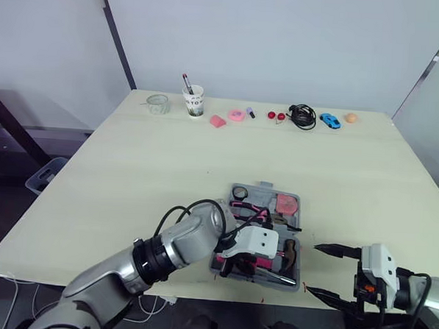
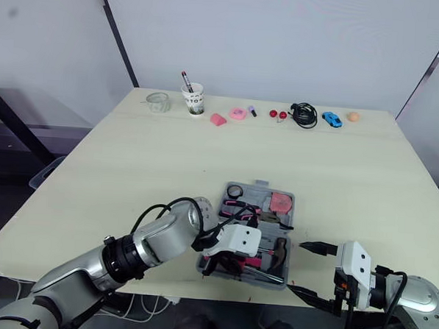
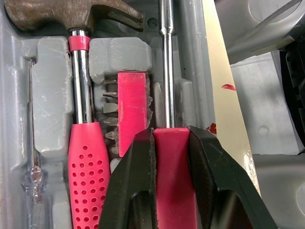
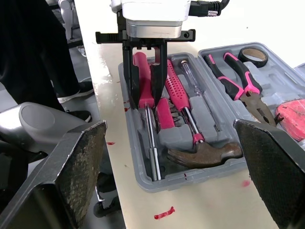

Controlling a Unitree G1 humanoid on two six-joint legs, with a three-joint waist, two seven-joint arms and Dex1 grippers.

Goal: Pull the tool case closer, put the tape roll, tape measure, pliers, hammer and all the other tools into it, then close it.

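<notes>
The tool case [image 4: 208, 116] lies open at six o'clock on the table [image 1: 168, 154], close to the near edge. Packing is judged to be the step in hand. The pink handle of a screwdriver [image 3: 166, 71] is clamped between the narrowly parted fingers of the left gripper [image 3: 170, 136], low in its slot along the case's edge. The right gripper [image 1: 311, 269] is held wide open and empty at three o'clock of the case.

Inside are counted:
- one hammer [image 4: 205, 155]
- one pair of pliers [image 4: 238, 81]
- one tape roll [image 4: 253, 56]
- one slim clear-handled screwdriver [image 4: 193, 78]
- one pink bit holder [image 3: 132, 109]
- what may be the tape measure [image 1: 286, 205], too small to be told surely

Next, a release and a straight lift are called for, after which the case is to be folded shut.
</notes>
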